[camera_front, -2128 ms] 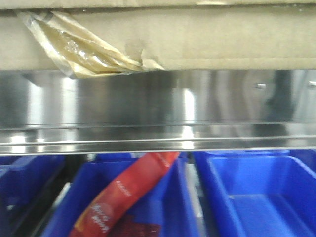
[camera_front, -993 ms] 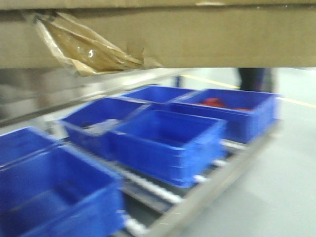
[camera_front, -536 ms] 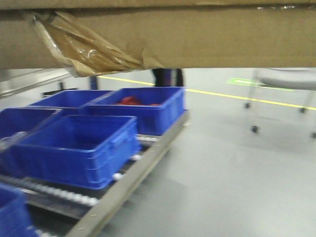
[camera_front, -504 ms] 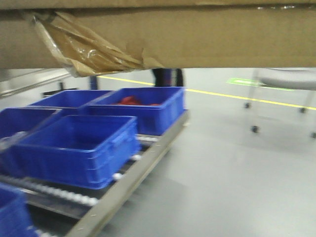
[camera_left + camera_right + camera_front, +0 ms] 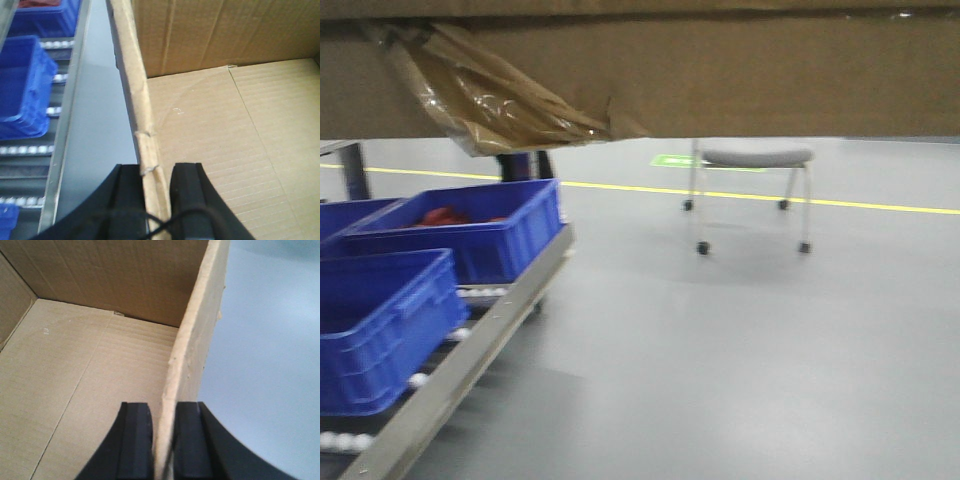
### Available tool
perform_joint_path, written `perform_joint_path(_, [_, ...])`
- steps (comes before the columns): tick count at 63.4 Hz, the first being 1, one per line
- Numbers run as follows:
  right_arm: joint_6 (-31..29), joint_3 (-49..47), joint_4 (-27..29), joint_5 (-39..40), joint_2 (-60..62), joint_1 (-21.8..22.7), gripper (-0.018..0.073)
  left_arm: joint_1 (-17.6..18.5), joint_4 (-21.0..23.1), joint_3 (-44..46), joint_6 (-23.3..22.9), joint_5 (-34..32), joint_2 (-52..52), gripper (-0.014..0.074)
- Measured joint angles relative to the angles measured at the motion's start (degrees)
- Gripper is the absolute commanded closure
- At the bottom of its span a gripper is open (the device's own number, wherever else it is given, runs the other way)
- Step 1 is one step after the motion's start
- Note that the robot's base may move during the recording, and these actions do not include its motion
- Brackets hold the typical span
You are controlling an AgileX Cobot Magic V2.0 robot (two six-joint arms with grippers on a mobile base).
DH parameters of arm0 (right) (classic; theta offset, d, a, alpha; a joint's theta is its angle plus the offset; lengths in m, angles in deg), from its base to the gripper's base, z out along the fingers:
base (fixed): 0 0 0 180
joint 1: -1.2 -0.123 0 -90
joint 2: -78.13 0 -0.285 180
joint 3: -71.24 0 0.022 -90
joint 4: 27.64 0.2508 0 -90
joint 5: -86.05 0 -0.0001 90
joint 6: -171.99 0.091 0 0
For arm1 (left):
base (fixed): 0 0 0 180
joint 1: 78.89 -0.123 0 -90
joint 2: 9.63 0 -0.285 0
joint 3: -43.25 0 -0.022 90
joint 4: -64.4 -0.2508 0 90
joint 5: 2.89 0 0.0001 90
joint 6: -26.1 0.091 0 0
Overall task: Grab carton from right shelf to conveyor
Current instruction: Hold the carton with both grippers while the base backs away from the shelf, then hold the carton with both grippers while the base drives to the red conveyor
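A: What is gripped nearest the wrist cameras?
B: The carton [image 5: 215, 140]. Its left wall is pinched by the left hand [image 5: 157, 170] at the bottom of that view, with one black finger set outside and one inside. Its right wall is clamped the same way by the right hand [image 5: 162, 407], at the bottom centre of its view.
A: What is seen inside?
B: The ribbed cardboard bottom and the far wall are shown in both views.
A: Where is the carton placed in the front view?
B: Its brown side is spread across the whole top edge of the frame. A wad of yellowish tape [image 5: 490, 100] is hung from its lower edge at the upper left.
A: What is found beyond it?
B: At the lower left, three blue bins [image 5: 380, 320] are carried on a roller rack [image 5: 470, 350]. Red things are held in a farther bin but are too blurred to be named. The rest is taken up by grey floor [image 5: 720, 350]. Farther back, right of centre, a wheeled stool [image 5: 757, 157] is stood. A yellow line [image 5: 880, 205] is drawn across the floor behind it.
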Motion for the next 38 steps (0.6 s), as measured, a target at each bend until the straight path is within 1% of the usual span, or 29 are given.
perform_joint_path(38, [0.0,0.0,0.0,0.0,0.0,0.0,0.0627,0.0,-0.1,0.0,0.0,0.0,0.0,0.0607])
